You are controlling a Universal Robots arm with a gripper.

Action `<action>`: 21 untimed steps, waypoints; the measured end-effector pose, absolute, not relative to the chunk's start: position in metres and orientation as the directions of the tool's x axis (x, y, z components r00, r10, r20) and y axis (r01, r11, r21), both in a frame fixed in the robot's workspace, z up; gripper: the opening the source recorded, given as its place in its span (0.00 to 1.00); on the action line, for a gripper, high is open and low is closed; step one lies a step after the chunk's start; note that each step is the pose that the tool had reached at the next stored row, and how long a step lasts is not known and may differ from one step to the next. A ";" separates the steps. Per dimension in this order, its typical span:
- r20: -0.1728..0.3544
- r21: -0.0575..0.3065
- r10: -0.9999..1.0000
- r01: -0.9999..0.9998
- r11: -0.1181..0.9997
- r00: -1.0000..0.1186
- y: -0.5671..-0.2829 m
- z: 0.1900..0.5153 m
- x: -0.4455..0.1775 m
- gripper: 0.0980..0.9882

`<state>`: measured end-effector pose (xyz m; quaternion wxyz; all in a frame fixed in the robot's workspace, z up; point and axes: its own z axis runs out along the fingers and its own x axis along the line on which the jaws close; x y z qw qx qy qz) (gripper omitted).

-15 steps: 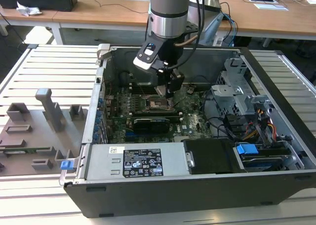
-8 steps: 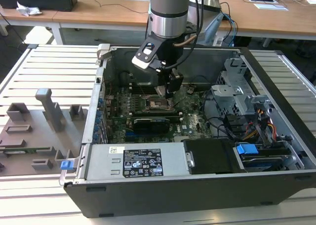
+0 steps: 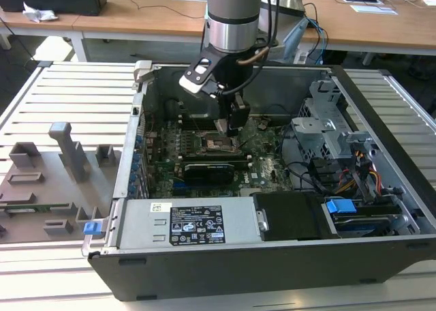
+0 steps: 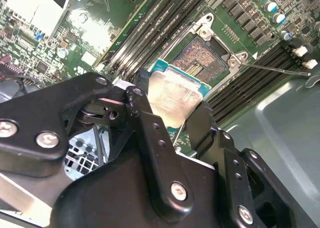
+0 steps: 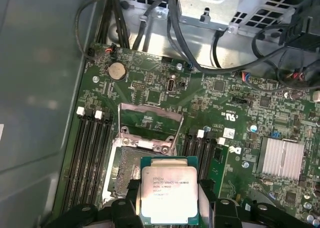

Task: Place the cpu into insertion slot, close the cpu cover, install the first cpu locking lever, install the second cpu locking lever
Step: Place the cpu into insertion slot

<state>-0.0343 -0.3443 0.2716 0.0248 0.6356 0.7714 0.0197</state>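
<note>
Cpu: the cpu (image 5: pixel 169 195), a flat square chip with a silver-grey metal top and a teal border, is gripped in my tool. It hangs over one edge of the insertion slot (image 5: pixel 126 164), overlapping the rim in the first wrist view. It is not seated.
Gripper: my black two-finger gripper (image 5: pixel 169 204) is clamped on the cpu, with one of the fingers (image 4: pixel 145 118) on each of two opposite edges. In the exterior view it stands right over the slot.
Insertion slot: a square socket with a silver metal rim and a dark centre. Most of its contact field lies uncovered beside the cpu.
Cpu cover: the cpu cover (image 5: pixel 150 109), a thin square metal frame with a large window, is swung up. It stands tilted at the slot's edge opposite the cpu.
Locking lever: a thin bright wire rod (image 4: pixel 274 68) runs out from the slot's corner bracket across the memory slots.
Board: a green circuit board (image 5: pixel 150 88) lies all round the slot. Long black memory slots (image 5: pixel 92 158) sit just beside it on two opposite sides.
Coin battery: a round silver cell (image 5: pixel 116 71) lies near the slot, beyond the raised cover.
Heatsink: a silver finned block (image 5: pixel 282 158) sits well apart from the slot, past one bank of memory slots.
Case: an open dark-grey computer case (image 3: pixel 381 93) encloses the slot. A silver labelled power supply box (image 3: pixel 191 222) lies well apart from the slot, along a case wall.
</note>
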 end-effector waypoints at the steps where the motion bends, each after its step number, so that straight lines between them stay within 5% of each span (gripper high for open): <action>1: -0.014 0.062 0.983 0.982 0.181 -0.181 -0.344 0.272 -0.034 0.50; 11: -0.026 0.061 0.999 0.997 0.044 -0.043 -0.344 0.271 -0.034 0.50; 21: -0.027 0.061 0.999 0.998 0.031 -0.030 -0.344 0.270 -0.034 0.50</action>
